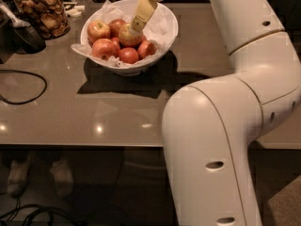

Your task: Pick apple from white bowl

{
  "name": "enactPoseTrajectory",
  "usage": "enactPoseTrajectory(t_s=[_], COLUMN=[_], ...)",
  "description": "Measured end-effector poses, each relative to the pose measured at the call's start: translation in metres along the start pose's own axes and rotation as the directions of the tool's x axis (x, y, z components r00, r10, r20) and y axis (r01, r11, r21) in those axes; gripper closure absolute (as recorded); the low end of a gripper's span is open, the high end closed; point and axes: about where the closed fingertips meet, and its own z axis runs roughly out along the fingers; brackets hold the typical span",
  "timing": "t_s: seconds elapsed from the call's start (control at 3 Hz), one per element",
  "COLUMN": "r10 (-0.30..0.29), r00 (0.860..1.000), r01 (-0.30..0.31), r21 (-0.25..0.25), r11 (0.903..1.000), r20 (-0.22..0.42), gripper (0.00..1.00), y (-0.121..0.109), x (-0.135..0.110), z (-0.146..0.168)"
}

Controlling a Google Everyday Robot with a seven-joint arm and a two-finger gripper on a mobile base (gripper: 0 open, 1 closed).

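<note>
Grey worktop [94, 107] carries the white bowl [170, 29] near its far edge. Among red apples [104, 48], the apple [127, 36] sits mid-bowl. The gripper [137, 23] rests on its top; whether it has hold, I cannot tell.

High view behind arm [221, 140], jaws over bowl [170, 36]

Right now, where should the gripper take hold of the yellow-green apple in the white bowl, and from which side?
Take the apple across its round middle, coming down from above. It sits high in the white bowl with its top exposed, while red apples crowd its front and sides. The gripper is at its top, slanting in from the upper right.
</note>
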Motion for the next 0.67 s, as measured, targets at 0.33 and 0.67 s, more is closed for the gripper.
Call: enactPoseTrajectory(t_s=[0.33,0.67], r10=[0.016,0.028], r00=[1.000,0.999], r01=[-0.016,-0.028], r21=[0.010,0.014], r11=[0.9998,0.9995], r20=[-0.020,-0.046], gripper=[0.06,0.06], y=[-0.0067,-0.0115], x=[0.0054,0.0109], z=[0.0059,0.0140])
